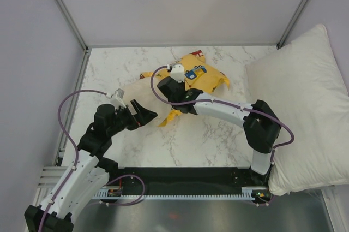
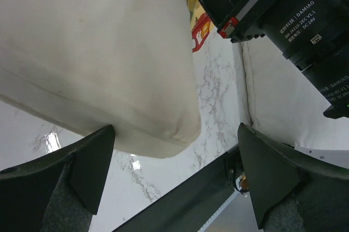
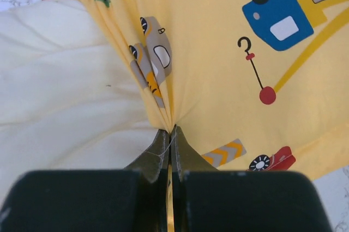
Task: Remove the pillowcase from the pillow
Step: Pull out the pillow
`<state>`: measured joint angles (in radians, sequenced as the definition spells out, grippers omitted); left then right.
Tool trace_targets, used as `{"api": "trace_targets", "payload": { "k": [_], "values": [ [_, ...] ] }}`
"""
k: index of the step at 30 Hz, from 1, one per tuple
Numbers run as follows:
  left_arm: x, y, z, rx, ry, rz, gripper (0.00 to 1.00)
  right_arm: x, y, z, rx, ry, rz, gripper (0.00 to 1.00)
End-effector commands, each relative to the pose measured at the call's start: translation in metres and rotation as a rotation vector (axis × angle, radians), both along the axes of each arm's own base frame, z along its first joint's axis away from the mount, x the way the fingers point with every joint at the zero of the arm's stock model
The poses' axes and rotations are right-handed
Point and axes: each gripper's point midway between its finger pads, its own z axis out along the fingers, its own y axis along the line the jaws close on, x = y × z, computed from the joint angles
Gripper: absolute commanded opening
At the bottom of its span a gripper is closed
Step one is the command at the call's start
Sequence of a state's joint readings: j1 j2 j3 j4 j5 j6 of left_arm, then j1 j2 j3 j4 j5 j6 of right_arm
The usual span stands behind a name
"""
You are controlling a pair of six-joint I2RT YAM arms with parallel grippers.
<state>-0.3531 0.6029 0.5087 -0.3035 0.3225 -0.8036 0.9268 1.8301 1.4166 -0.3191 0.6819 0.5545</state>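
The yellow pillowcase (image 1: 203, 75), printed with cartoon vehicles, lies bunched at the middle of the marble table. The cream pillow (image 1: 144, 93) sticks out of its left end. My right gripper (image 3: 173, 131) is shut on a gathered fold of the pillowcase (image 3: 218, 52), right beside the bare pillow (image 3: 65, 95). My left gripper (image 2: 175, 129) stands wide open at the pillow's near corner (image 2: 98, 52); the corner lies just ahead of the fingertips and nothing is pinched. From above, the left gripper (image 1: 143, 113) is just left of the right gripper (image 1: 173, 87).
A much larger white pillow (image 1: 300, 95) fills the table's right side and hangs over the front edge. The right arm (image 2: 283, 8) ends close beside the left gripper. Grey walls and metal frame posts (image 1: 65, 8) enclose the table; a black rail (image 1: 180, 177) runs along its front edge.
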Motion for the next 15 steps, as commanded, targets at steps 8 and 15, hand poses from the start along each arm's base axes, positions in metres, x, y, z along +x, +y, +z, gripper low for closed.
{"api": "trace_targets", "payload": {
  "k": [8, 15],
  "values": [
    [0.009, -0.006, -0.010, -0.029, 0.016, 0.005, 1.00, -0.001, 0.036, 0.056, 0.135, -0.121, 0.005, 0.00],
    [-0.006, -0.007, -0.045, 0.025, 0.133, -0.043, 1.00, 0.003, 0.034, 0.072, 0.112, -0.149, 0.002, 0.00]
  ]
}}
